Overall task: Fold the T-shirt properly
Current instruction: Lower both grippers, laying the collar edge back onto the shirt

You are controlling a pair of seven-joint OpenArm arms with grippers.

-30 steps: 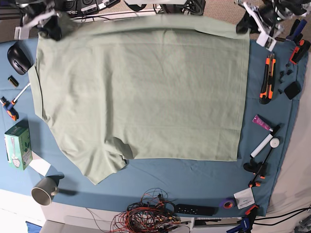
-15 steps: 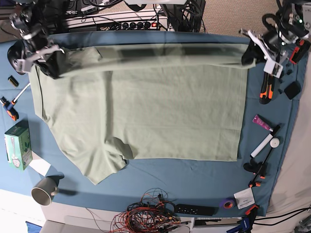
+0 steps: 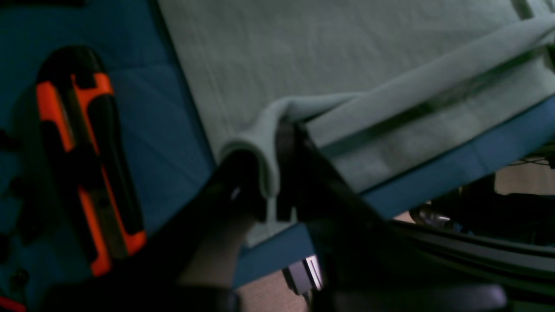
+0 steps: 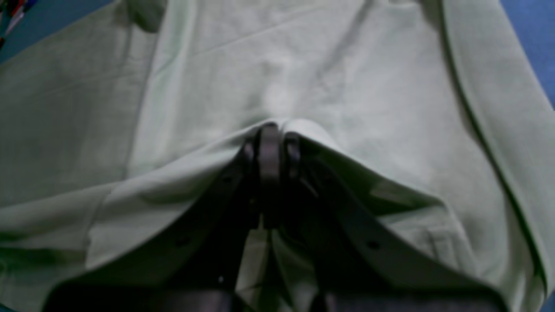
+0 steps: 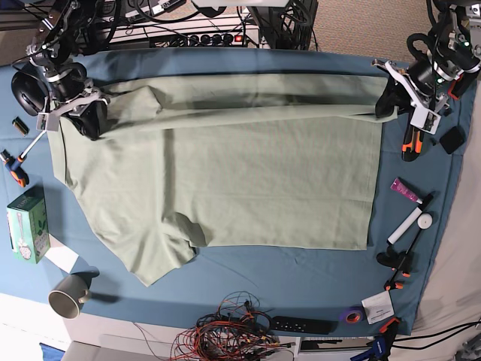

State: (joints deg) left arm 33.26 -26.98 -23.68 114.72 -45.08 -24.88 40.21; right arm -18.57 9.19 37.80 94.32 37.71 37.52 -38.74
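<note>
Two robot arms draw the far edge of a pale green T-shirt (image 5: 225, 173) across a blue-covered bench (image 5: 301, 278), forming a raised fold along the garment's top. The left end effector (image 5: 391, 96) is clamped on the hem corner, its black jaws pinching a bunched lip of cloth in the wrist view; the right end effector (image 5: 81, 113) is likewise closed on fabric near the collar side. The rest of the shirt lies flat and spread over the bench. The risk from here appears to be an uneven pull: should one arm travel faster, the fold line could skew, or the thin pinch of cloth could slip free. An orange utility knife (image 5: 411, 129) sits just beside the left corner.
</note>
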